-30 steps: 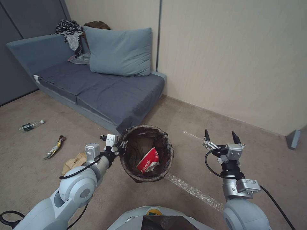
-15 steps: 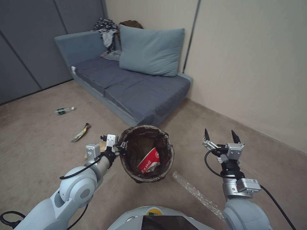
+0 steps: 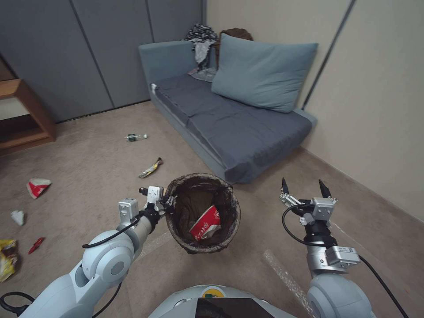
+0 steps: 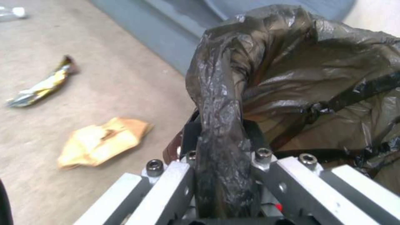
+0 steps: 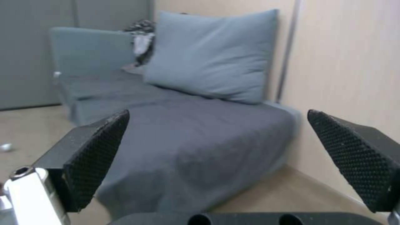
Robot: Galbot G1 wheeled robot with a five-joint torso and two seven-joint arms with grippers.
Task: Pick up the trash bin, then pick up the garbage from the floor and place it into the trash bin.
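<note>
You have the trash bin (image 3: 202,214) in hand already: your left gripper (image 3: 164,202) is pinched on its bagged rim at the side nearest your left arm, and the left wrist view shows the dark liner (image 4: 221,125) clamped between the jaws. The bin hangs clear of the floor in front of your torso, and a red-and-white cup (image 3: 205,223) lies inside it. Your right gripper (image 3: 304,189) is raised beside the bin, well apart from it, fingers spread wide and holding nothing.

So the first step looks done and you are in the collecting step, between pickups. The floor carries the rest of the garbage. Nearest, just beyond your left gripper in the left wrist view, is a crumpled brown paper bag (image 4: 102,140). Farther out, near the front edge of the sofa (image 3: 229,119), lies a yellow wrapper (image 3: 150,168), and beyond that a small clear bottle (image 3: 136,137) toward the grey wall panels. Off toward the left edge of the floor sit a red-and-white scrap (image 3: 37,186), a white tissue (image 3: 18,216), a small red scrap (image 3: 36,245) and a yellow packet (image 3: 7,259).

Your next move, as I judge it, calls for bringing the open right gripper down over one piece, most likely the paper bag since it is closest, while you keep the bin level so the cup stays in. The bag lies on your left side, so expect to reposition the base or reach across.
</note>
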